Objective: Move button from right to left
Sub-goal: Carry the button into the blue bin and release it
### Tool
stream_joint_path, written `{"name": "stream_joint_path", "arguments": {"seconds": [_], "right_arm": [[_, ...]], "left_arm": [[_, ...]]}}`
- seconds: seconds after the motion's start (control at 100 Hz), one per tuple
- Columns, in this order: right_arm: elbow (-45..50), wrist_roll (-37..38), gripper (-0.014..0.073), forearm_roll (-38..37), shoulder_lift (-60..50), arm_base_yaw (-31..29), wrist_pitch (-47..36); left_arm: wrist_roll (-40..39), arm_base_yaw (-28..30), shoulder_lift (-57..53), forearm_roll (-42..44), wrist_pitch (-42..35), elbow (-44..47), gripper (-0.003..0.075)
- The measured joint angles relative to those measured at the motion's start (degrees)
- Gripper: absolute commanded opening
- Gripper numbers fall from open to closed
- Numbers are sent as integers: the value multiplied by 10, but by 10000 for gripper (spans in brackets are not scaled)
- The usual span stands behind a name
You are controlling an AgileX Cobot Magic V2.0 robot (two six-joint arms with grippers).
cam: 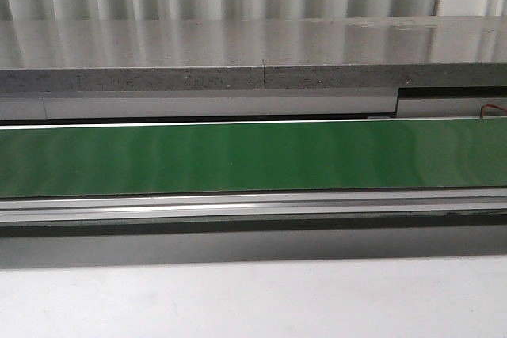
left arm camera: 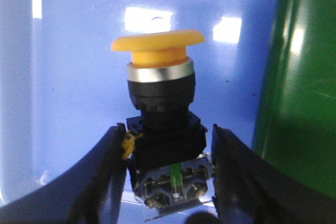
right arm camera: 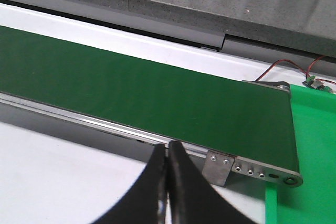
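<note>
The button (left arm camera: 160,85) shows only in the left wrist view: a yellow-orange mushroom cap, a black collar and a blue-grey contact block at its rear. My left gripper (left arm camera: 167,135) is shut on its boxy rear, one finger against each side. The cap points away from the camera, towards a glossy blue surface (left arm camera: 68,77). My right gripper (right arm camera: 167,150) is shut and empty, over the white table just in front of the green conveyor belt (right arm camera: 131,93), near the belt's right end. Neither gripper shows in the front view.
The green belt (cam: 253,156) runs across the front view, with a metal rail in front of it and a grey stone ledge (cam: 253,53) behind. A green panel (right arm camera: 315,129) lies past the belt's right end. A green surface (left arm camera: 299,77) borders the blue one.
</note>
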Motion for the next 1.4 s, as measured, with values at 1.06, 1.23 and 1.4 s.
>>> {"name": "stream_joint_path", "arguments": {"seconds": [1.06,1.23,1.4], "right_arm": [[0,-1,-66,0,0,0,0],[0,-1,-66,0,0,0,0],[0,-1,-66,0,0,0,0]], "left_arm": [[17,15,75,63,-57,30,470],[18,15,71,62,-61,30,441],[18,15,25,32,-76,30,260]]}}
